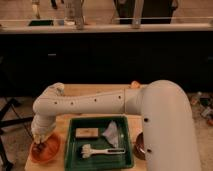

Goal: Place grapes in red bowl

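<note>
The gripper [39, 141] is held above the red bowl [55, 151], which sits at the near left corner of the counter [92, 90]. A small dark lump at its tip, probably the grapes [42, 147], shows against the bowl. Whether the shut gripper is clamped on it I cannot tell. The green tray [100, 119] stands just beside the bowl along the near edge, with a brown bowl [139, 146] at its right side.

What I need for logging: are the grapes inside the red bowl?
Not clear: grapes show dark against the red bowl, at the gripper. Set down or held, cannot tell.
</note>
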`<state>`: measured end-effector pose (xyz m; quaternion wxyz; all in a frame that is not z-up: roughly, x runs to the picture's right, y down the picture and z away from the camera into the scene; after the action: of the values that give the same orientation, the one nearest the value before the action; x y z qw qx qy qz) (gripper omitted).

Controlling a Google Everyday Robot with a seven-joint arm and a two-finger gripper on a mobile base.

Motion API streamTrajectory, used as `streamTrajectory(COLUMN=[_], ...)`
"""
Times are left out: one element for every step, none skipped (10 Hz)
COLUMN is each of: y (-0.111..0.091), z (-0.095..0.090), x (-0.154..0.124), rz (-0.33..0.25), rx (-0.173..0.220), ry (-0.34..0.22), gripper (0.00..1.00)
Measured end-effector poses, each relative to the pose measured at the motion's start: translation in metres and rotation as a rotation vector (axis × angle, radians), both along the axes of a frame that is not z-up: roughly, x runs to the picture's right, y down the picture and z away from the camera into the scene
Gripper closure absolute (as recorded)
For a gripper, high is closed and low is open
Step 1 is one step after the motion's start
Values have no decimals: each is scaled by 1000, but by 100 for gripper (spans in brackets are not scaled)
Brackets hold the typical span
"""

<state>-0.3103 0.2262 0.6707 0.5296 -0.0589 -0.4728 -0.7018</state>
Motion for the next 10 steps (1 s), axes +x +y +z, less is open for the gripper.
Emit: streamTrajectory(y=[0,0,0,0,0,0,0,0,0,0], z=[0,0,0,0,0,0,0,0,0,0], x=[0,0,0,0,0,0,0,0,0,0], rz=[0,0,0,0,0,0,0,0,0,0], rx=[0,0,0,0,0,0,0,0,0,0], ry=[0,0,0,0,0,0,0,0,0,0], gripper=[96,96,96,99,100,95,86,76,66,56])
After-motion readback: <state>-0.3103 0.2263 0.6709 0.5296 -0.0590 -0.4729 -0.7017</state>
